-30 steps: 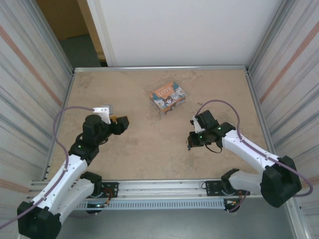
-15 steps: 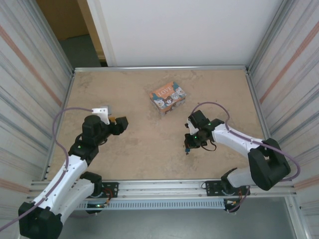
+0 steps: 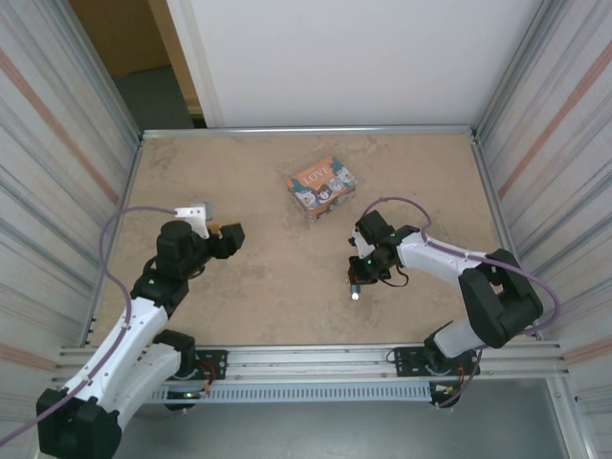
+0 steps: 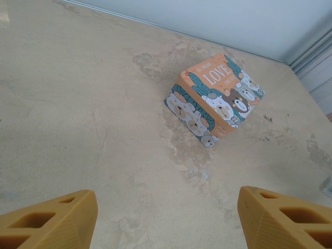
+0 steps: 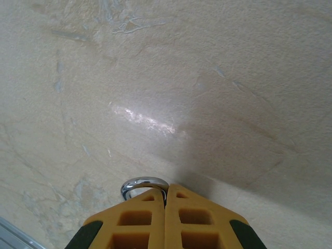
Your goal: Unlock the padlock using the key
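In the right wrist view my right gripper (image 5: 166,191) is shut, its orange fingertips pressed together low over the table. A chrome loop, the padlock's shackle (image 5: 142,183), pokes out at the tips, with one leg caught between them. From above, the right gripper (image 3: 357,279) sits right of centre with a shiny glint of the padlock (image 3: 355,294) just below it. My left gripper (image 4: 166,220) is open with bare table between its fingers, and stands at the left (image 3: 232,236). The key is out of view.
A small orange tin with cartoon bears and the word LOVE (image 3: 322,187) lies at the back centre, also ahead of the left gripper (image 4: 215,98). Metal walls close in the table (image 3: 287,316) on both sides. A silvery object shows at the right edge (image 4: 327,185).
My right arm has swung its gripper left and slightly nearer, still shut. The left gripper's jaws have widened a little; that arm stays in place.
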Robot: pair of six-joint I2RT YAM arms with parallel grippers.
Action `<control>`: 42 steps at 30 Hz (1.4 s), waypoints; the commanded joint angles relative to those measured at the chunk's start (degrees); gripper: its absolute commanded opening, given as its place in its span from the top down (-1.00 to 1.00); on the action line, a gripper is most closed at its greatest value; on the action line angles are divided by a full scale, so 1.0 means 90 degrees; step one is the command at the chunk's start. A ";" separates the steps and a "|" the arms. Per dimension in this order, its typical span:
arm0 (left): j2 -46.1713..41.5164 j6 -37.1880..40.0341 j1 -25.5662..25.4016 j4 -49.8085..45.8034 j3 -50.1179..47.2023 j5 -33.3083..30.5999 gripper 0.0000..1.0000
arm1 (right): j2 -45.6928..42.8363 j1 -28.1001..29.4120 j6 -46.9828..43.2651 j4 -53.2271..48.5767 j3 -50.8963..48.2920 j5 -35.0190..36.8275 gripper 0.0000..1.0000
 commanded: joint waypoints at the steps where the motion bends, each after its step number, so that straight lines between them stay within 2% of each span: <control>1: 0.0029 0.0142 0.0066 0.0028 -0.0058 0.0022 -0.44 | 0.0177 0.0050 -0.0067 0.0027 0.0135 -0.0050 1.00; 4: 0.0026 0.0160 0.0074 0.0010 -0.0060 0.0011 -0.44 | 0.0248 0.0050 -0.0072 0.0040 0.0148 -0.0031 1.00; 18: -0.0046 0.0223 0.0074 -0.0186 -0.0001 0.0032 -0.45 | 0.0328 0.0050 -0.0050 0.0069 0.0159 -0.0013 0.66; 31: -0.0074 0.0148 0.0074 -0.0197 -0.0001 0.0023 -0.52 | 0.0008 0.0045 -0.0035 -0.0009 0.0101 0.0168 0.59; 42: -0.0101 0.0017 0.0142 -0.0198 -0.0008 0.0083 -0.62 | -0.0380 -0.0026 -0.0112 -0.0126 0.0120 0.0426 0.31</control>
